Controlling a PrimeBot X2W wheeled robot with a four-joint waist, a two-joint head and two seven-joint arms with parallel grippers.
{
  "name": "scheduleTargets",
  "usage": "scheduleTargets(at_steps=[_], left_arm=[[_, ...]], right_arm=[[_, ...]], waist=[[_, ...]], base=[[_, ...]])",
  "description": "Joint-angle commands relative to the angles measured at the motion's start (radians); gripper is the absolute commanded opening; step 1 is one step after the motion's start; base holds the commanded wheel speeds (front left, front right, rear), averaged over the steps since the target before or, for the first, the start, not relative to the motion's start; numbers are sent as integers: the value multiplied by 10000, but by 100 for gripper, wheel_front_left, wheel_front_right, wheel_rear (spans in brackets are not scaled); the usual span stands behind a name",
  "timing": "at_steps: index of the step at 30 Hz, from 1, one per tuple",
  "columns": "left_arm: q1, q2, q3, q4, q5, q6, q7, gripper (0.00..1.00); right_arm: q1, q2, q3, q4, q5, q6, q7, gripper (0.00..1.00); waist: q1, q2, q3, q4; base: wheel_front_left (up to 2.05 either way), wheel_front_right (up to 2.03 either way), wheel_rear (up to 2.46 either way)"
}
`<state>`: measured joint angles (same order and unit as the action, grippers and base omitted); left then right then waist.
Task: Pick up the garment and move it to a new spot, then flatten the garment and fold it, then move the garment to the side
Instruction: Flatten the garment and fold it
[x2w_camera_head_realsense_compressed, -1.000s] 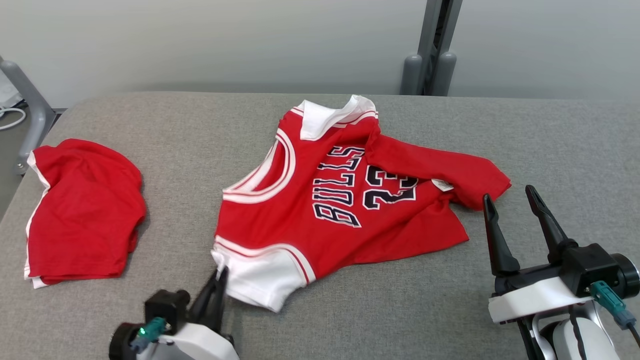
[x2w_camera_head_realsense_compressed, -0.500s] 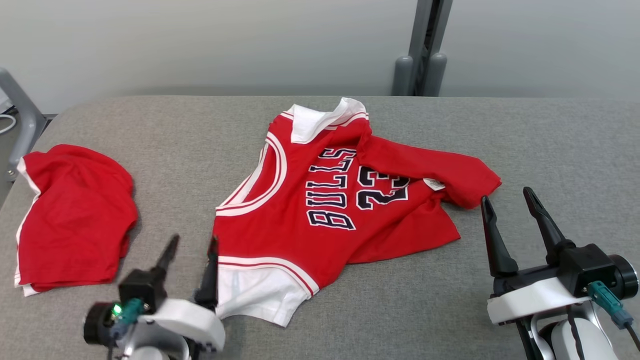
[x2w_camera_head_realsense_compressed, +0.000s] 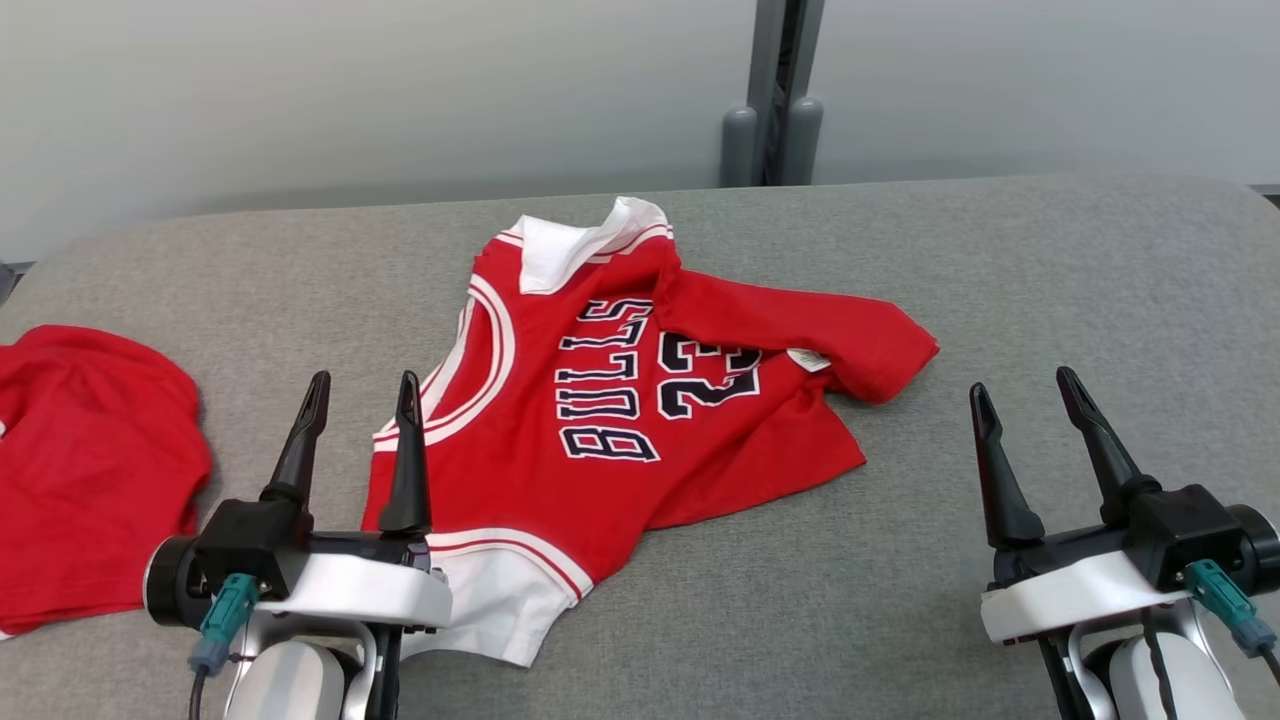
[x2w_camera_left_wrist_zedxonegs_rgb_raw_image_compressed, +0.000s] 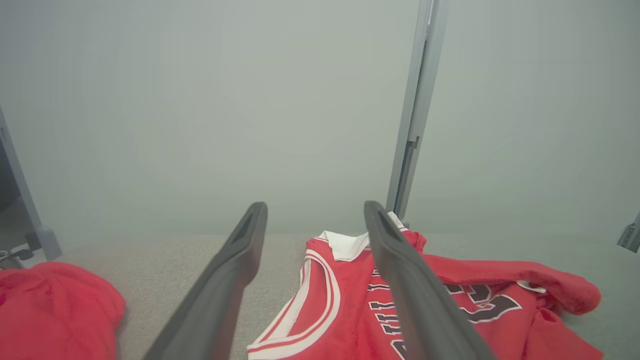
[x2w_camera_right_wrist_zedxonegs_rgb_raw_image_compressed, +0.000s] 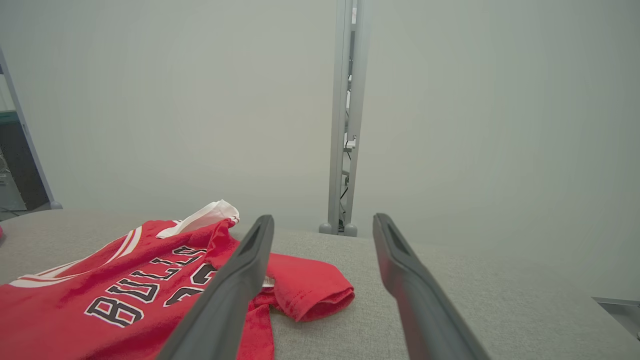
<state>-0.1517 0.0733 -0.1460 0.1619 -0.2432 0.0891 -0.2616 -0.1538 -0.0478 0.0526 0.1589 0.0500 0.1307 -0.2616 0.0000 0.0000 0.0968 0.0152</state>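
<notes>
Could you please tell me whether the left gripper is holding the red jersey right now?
No, the left gripper is open and empty, while the jersey lies loose on the table.

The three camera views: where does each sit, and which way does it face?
Head view: on the head, facing forward and down at the red jersey on the grey table; left claw and right claw show, open.
Left wrist view: on the left wrist, low along its fingers over the jersey.
Right wrist view: on the right wrist, along its fingers, jersey to their left.
Shared: both wrist views catch jersey and grey post.
</notes>
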Motion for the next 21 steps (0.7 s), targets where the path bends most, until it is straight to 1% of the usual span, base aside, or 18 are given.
scheduleTargets(at_steps=[1,3,7,13,14,15,18,21], left_arm=[[40,-9,69,-134,142,34,-40,100],[254,-69,88,-156,257,33,-24,100],[411,-121,102,-125,490,-115,-27,100],[574,-193,153,-69,612,-256,-29,100],[546,-201,127,-59,651,-280,-29,100],[514,-202,98,-58,666,-283,-29,100],[426,-207,57,-24,633,-308,-30,100],[320,-210,-25,31,582,-319,-30,100]], right_arm=[[84,-53,6,-26,-44,1,-46,100],[119,-54,-18,-34,-33,1,-46,100],[120,-53,-79,-33,3,1,-46,100],[142,-53,-145,-15,19,1,-46,100],[162,-53,-137,101,342,1,-46,100],[201,-58,-193,312,928,0,-45,100],[-46,-44,-37,1065,1725,1,-14,100],[-401,-52,190,1838,1997,1,255,100]], waist=[[0,0,22,-111],[0,0,53,-205],[0,0,86,-299],[0,0,128,-247],[0,0,154,-186],[0,0,178,-147],[0,0,267,-27],[0,0,408,137]], base=[[0,0,0],[0,0,0],[0,0,0],[0,0,0],[0,0,0],[0,0,0],[0,0,0],[0,0,0]])
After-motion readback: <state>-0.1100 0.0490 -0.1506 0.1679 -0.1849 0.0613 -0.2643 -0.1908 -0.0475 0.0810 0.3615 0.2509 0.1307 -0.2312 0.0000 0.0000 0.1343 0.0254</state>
